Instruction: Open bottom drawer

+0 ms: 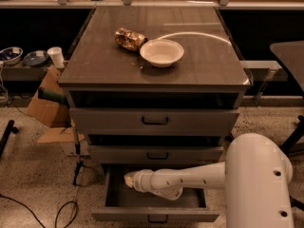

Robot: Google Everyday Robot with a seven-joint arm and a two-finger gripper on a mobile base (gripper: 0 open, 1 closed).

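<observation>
The bottom drawer [155, 215] of the grey cabinet stands pulled out, its dark grey inside [118, 194] showing and its small black bar handle [156, 219] at the lower edge of the view. My white arm [190, 178] reaches from the right across the open drawer. The gripper [127, 179] is at the arm's left end, over the left part of the drawer's inside, behind the front panel. The middle drawer [156, 154] and top drawer [155, 121] are closed above it.
A white bowl [161, 52] and a crumpled snack bag [129, 38] lie on the cabinet top [95, 65]. A cardboard box [43, 106], a white cup [56, 57] and dishes stand at the left. Cables [61, 213] lie on the speckled floor. A dark table [289, 56] is at the right.
</observation>
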